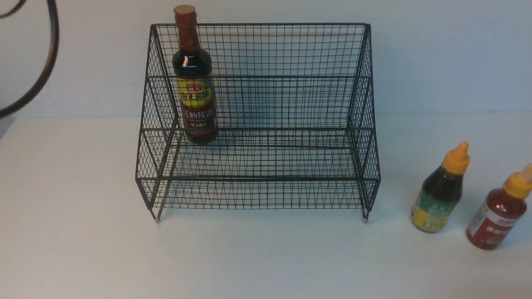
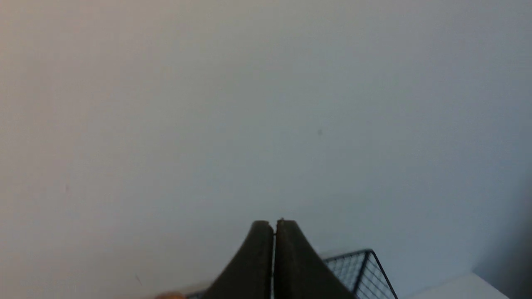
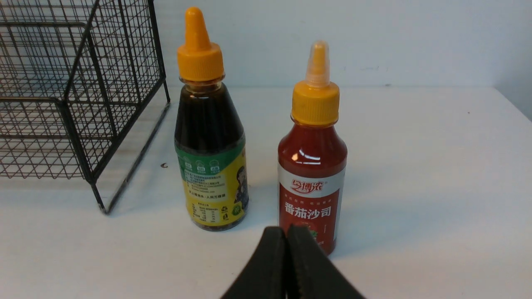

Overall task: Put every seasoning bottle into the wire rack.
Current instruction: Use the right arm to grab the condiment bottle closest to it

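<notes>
The black wire rack (image 1: pixel 257 195) stands at the middle back of the white table. The tall dark soy-sauce bottle (image 1: pixel 194 91) stands upright on the left of its floor. The dark squeeze bottle with the green-yellow label (image 1: pixel 440 195) and the red squeeze bottle with the white label (image 1: pixel 498 216) stand upright on the table right of the rack. Neither gripper shows in the front view. My right gripper (image 3: pixel 286 229) is shut and empty, just short of the red bottle (image 3: pixel 311 166), with the dark one (image 3: pixel 210 153) beside it. My left gripper (image 2: pixel 274 224) is shut and empty, facing the wall above a rack corner (image 2: pixel 365 270).
A black cable (image 1: pixel 39 70) hangs at the far left. The rack's side and foot (image 3: pixel 99 166) stand close to the dark squeeze bottle. The table's right edge (image 3: pixel 515 108) lies beyond the red bottle. A white wall backs the table.
</notes>
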Motion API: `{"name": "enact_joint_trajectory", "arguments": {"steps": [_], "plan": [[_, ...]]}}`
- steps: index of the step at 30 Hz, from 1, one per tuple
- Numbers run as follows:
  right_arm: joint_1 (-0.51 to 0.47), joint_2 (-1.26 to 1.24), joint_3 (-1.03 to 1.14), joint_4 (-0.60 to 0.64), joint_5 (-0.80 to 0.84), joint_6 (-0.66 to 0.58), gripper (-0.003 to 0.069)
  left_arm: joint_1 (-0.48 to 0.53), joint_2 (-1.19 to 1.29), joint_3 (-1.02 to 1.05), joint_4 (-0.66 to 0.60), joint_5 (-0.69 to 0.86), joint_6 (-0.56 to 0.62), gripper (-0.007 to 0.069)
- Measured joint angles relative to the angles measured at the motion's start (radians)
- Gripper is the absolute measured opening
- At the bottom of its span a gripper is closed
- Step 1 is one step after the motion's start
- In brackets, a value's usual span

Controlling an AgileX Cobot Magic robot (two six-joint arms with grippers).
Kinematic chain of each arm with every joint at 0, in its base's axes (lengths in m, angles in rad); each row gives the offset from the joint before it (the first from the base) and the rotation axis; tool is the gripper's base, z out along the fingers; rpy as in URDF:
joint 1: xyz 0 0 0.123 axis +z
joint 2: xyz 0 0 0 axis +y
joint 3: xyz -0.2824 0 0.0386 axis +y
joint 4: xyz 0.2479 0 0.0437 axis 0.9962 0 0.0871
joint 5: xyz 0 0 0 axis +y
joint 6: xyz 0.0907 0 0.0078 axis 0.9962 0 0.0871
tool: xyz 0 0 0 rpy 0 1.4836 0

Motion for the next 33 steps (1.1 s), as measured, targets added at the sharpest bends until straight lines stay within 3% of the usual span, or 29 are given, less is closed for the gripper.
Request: {"name": "enact_joint_trajectory", "arguments": {"steps": [6, 13, 22, 26, 33], "plan": [[0.000, 0.000, 0.000, 0.000, 0.000, 0.000, -0.0015, 0.116, -0.140, 0.226, 0.001, -0.108, -0.020, -0.0005], [0.000, 0.000, 0.000, 0.000, 0.000, 0.000, -0.0015, 0.129, -0.323, 0.377, 0.001, -0.146, -0.021, -0.0005], [0.000, 0.000, 0.000, 0.000, 0.000, 0.000, -0.0015, 0.129, -0.569, 0.379, 0.001, -0.218, -0.112, -0.0005], [0.000, 0.000, 0.000, 0.000, 0.000, 0.000, -0.0015, 0.129, -0.758, 0.379, 0.001, -0.159, -0.207, -0.0005], [0.000, 0.000, 0.000, 0.000, 0.000, 0.000, -0.0015, 0.092, -0.997, 0.378, -0.001, 0.044, -0.473, -0.0005]]}}
